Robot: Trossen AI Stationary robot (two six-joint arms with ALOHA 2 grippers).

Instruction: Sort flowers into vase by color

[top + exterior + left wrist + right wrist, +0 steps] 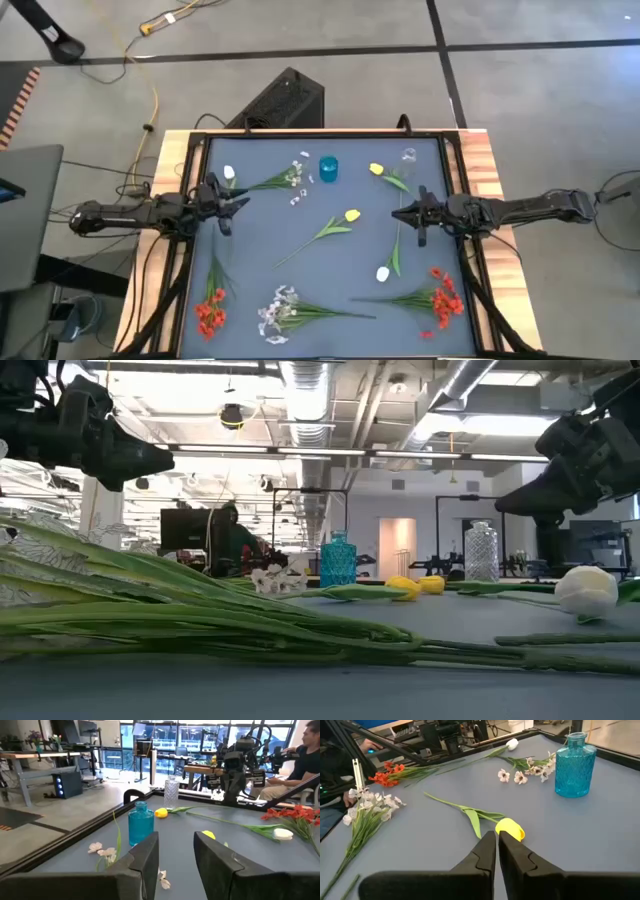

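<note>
Green-stemmed fabric flowers lie scattered on the matte grey bench around a faceted blue glass vase. Left tool hovers released; right tool hovers clenched, empty.

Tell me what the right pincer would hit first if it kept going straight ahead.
Probably the yellow tulip lying mid-table, right ahead of the shut right pincer; how high the pincer hangs above it is unclear.
</note>
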